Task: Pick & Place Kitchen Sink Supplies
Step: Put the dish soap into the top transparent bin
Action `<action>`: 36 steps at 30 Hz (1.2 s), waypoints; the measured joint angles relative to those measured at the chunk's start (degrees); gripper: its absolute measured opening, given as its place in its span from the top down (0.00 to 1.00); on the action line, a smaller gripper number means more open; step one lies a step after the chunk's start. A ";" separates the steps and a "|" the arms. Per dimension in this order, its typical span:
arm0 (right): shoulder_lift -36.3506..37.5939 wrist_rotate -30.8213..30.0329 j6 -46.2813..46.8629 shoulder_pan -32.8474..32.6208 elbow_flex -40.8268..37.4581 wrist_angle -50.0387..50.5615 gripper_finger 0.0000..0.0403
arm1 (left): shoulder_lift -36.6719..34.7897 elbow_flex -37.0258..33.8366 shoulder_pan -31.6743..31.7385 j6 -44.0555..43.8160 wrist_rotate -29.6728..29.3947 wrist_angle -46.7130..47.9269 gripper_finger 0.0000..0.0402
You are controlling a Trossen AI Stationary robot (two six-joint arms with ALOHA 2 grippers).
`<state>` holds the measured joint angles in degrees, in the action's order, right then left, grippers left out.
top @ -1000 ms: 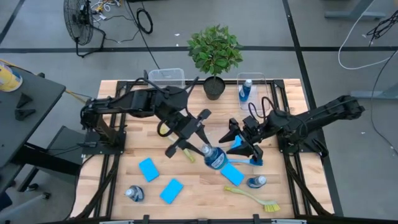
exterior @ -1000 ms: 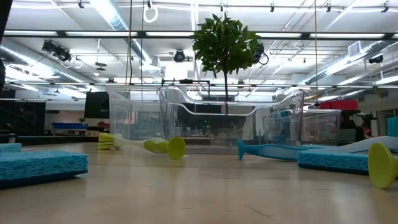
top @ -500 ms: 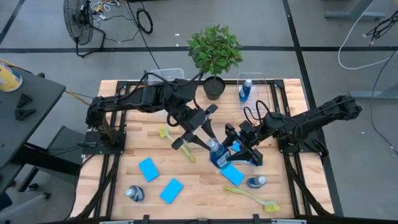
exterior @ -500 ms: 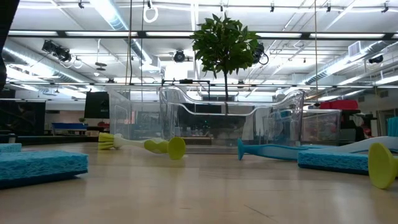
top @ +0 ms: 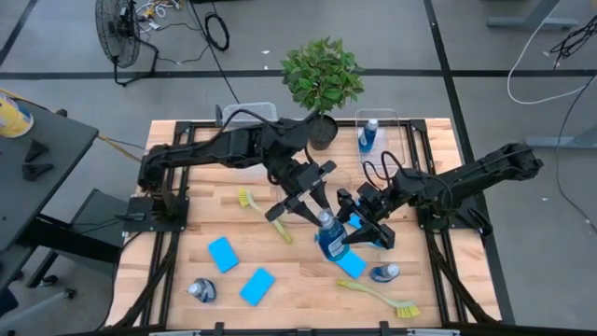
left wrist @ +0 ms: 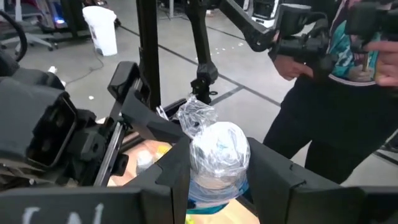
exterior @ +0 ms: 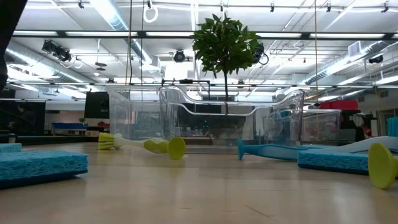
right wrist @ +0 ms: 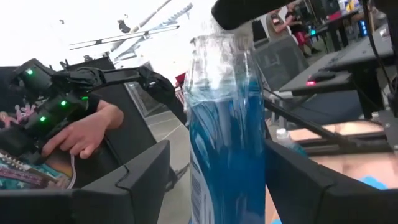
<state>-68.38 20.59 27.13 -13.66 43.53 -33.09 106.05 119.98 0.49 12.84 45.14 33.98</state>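
The left gripper [top: 315, 210] is gripping a clear bottle of blue liquid [top: 328, 235] by its upper part — in the left wrist view the two dark fingers [left wrist: 177, 171] are pressing on either side of the bottle's neck [left wrist: 217, 158], closed about halfway. The right gripper [top: 359, 224] is sitting around the same bottle lower down; in the right wrist view the bottle's body [right wrist: 227, 137] is standing between the widely parted fingers [right wrist: 140, 180], with a slim gap showing on each side, so whether they are touching it cannot be told.

Taking the potted plant [top: 323, 86] at the back edge as the landmark, the held bottle is hanging out in front of it, near the middle of the table [top: 187, 257]. Just to the plant's right a clear bin [top: 392, 126] is holding a second blue-liquid bottle [top: 369, 136]; another clear bin [top: 250, 114] is standing just to the plant's left. A yellow-green dish brush [top: 264, 214] is lying in front of the plant and a little left, near the left gripper. A blue dish brush [top: 373, 240] is lying under the right gripper. Farther forward — toward the front edge — a blue sponge [top: 351, 263], a third small bottle [top: 383, 273] and a second yellow-green brush [top: 384, 298] are lying to the right, while two more blue sponges [top: 223, 253] [top: 256, 286] and a fourth bottle [top: 202, 290] are lying to the left.

A person's hand [right wrist: 78, 134] is showing beyond the table in the right wrist view.
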 joint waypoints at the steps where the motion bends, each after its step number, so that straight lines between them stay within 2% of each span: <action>1: 0.00 -0.01 0.42 0.01 0.00 0.23 0.38 | 0.24 0.00 0.07 0.02 0.14 -0.11 0.67; 16: 0.02 0.26 2.43 -0.02 0.00 2.83 0.39 | 0.95 0.00 0.86 -1.73 1.64 -3.66 0.67; 22: 0.02 1.37 2.43 0.00 0.00 2.83 0.47 | 0.95 0.00 0.86 -2.05 1.62 -3.80 0.66; 30: 0.02 1.54 2.43 -0.02 -0.09 2.96 0.63 | 0.78 0.02 0.86 -5.16 -0.44 -3.96 0.54; 36: 0.01 1.74 2.42 -0.02 -0.09 2.94 0.66 | 0.06 0.07 1.02 -9.43 -1.63 -4.13 0.44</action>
<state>-68.37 22.33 29.54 -13.67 43.44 -30.15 106.11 120.05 1.50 3.41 43.51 29.84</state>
